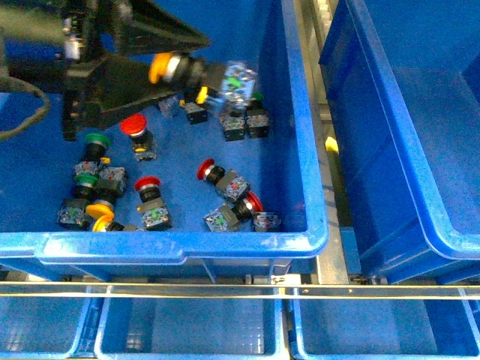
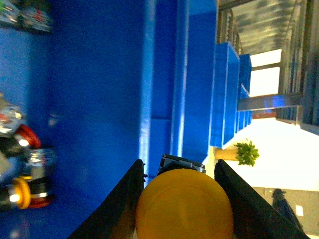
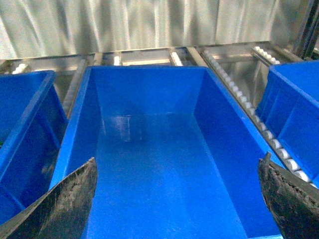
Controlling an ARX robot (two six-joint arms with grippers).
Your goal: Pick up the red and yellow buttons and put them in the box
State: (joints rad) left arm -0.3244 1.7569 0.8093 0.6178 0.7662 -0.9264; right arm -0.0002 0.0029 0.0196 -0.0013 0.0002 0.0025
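Yellow button [image 2: 184,204] showed at the bottom of the left wrist view, cap toward the camera, pinched at its sides by the jaws of the left gripper [image 2: 179,167]. In the front view it was held clear above the source bin [image 1: 180,244], left of the box [image 1: 390,172] and not yet over it. Its long axis lay roughly level, with the contact-block end pointing toward the box. The right gripper [image 3: 174,199] hung over an empty blue bin, judged to be the box, with jaws spread wide and nothing between them. Judgement: the left arm carries, and the move needed is sideways toward the box, over its near rim.
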